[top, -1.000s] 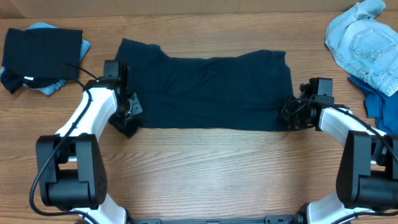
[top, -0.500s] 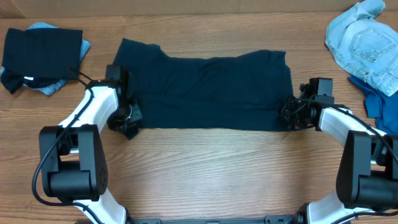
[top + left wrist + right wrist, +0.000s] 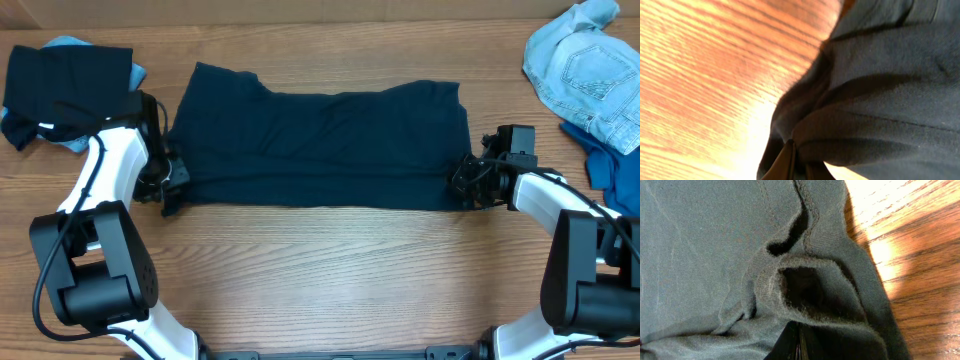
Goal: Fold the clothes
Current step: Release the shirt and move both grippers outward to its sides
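Wood surface (image 3: 320,280): shirt (image 3: 320,145) is spread between left end effector (image 3: 170,188) and right end effector (image 3: 465,184), each clamped on a corner. An even, taut lift is advised.

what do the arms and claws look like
Both arms match: a white link on the left arm and right arm, bulky black joint housings near the base, thin black cables looping along them. The left claw and right claw are black.

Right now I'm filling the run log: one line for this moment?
left gripper: shut on shirt | right gripper: shut on shirt
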Tool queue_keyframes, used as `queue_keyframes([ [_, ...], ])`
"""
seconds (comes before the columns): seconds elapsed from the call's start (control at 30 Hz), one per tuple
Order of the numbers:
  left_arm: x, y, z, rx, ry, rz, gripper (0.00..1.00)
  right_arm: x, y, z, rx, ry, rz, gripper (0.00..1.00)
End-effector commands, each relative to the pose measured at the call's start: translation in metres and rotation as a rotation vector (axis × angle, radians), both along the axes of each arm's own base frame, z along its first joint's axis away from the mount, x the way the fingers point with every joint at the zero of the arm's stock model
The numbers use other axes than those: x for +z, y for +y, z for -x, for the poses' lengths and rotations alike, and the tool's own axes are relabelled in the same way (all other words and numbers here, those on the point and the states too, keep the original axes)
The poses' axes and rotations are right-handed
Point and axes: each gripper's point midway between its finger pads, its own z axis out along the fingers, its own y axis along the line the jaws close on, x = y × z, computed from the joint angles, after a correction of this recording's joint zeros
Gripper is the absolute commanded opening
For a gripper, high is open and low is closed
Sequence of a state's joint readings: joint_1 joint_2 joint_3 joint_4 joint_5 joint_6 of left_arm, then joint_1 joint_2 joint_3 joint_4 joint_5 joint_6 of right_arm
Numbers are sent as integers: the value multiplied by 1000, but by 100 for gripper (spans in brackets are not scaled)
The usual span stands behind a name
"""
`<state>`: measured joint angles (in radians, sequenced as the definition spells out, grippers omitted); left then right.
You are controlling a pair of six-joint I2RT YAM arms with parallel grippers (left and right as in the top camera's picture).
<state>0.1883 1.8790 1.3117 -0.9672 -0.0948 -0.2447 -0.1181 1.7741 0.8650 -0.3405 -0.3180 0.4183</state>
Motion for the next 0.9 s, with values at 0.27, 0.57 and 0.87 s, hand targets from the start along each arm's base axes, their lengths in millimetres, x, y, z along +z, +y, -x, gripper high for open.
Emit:
queue_keyframes([
  [0.27,8,33,-10,-62,-34,-93,25,-36,-2,30,-9,140,30,4],
  [0.57,8,46,4,-30,10,-107,25,-38,-6,30,-20,145,54,4],
  [0.87,10,53,0,-23,-6,-135,31,-38,-34,29,-99,144,66,4],
])
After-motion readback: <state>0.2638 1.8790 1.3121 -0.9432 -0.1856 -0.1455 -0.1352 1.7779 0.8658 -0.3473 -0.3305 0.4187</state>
